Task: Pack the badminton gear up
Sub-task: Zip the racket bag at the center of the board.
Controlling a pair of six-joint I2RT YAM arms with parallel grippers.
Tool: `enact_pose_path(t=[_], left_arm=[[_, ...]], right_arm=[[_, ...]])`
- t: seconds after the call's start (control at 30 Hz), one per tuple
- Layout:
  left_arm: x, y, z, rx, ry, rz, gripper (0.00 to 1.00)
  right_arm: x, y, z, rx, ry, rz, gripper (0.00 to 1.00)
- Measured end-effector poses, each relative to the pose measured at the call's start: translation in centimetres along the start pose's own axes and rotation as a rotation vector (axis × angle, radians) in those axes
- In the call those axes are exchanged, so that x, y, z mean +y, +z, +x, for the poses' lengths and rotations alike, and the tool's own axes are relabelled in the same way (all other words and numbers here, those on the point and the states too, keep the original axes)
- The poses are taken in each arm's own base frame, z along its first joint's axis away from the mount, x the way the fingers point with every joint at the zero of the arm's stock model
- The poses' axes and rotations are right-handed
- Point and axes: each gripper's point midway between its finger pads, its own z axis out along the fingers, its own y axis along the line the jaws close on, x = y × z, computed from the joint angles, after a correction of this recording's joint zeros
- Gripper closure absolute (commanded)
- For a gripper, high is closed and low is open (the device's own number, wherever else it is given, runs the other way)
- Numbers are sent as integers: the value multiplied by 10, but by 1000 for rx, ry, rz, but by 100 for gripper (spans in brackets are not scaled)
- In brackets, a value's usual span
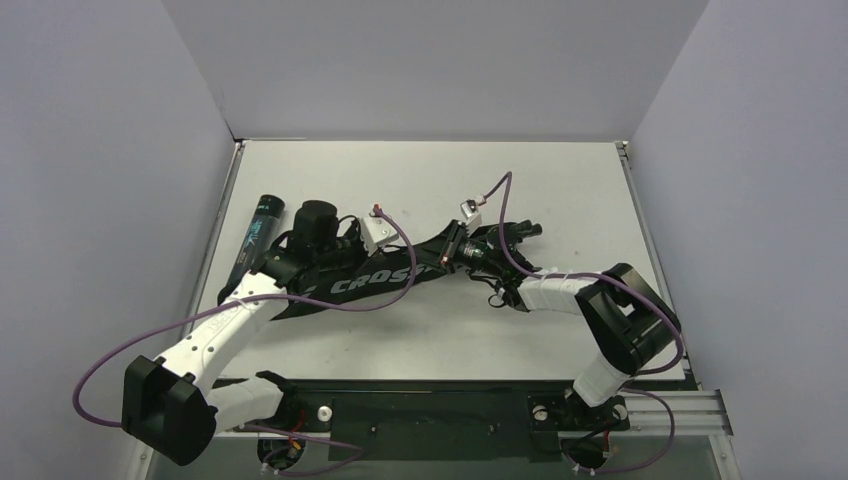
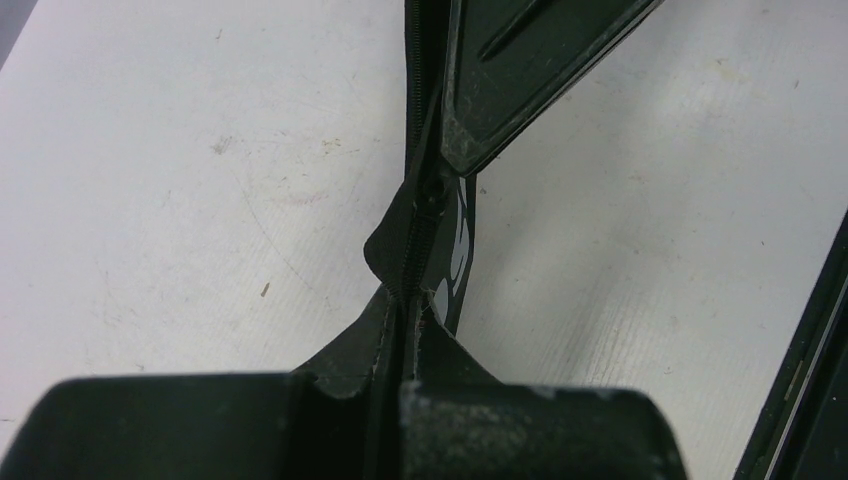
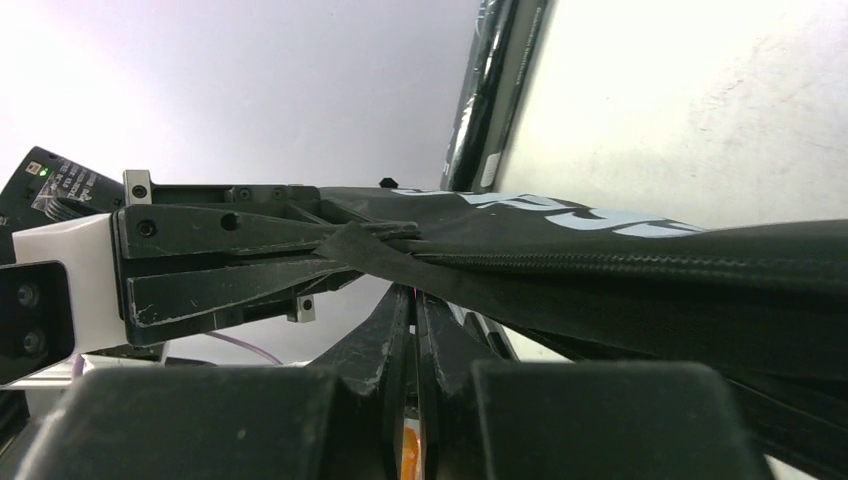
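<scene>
We see L fingers (image 2: 350,352) pinching the CROSSWAY bag (image 1: 350,285) by its zip edge; R fingers (image 3: 375,350) pressed together alongside.

1 camera looks down from above and behind onto the whole surface (image 1: 430,170). 2 wrist cameras sit very close, facing the racket bag (image 1: 350,285) zipped edge from opposite ends.
</scene>
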Motion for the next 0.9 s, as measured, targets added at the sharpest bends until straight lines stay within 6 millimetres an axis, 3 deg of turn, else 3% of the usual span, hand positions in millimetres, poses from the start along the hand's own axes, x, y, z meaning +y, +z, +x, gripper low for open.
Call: enact_pose_path(t=[0.4, 0.77, 0.9], left_arm=[[-1, -1, 0, 6, 4, 4, 100], [-2, -2, -1, 3, 7, 11, 100], [-3, -2, -2, 0, 8, 17, 100]], right_arm=[[-27, -31, -31, -125, 25, 72, 100], [-52, -79, -63, -252, -23, 209, 100], [-58, -92, -67, -264, -62, 265, 100]])
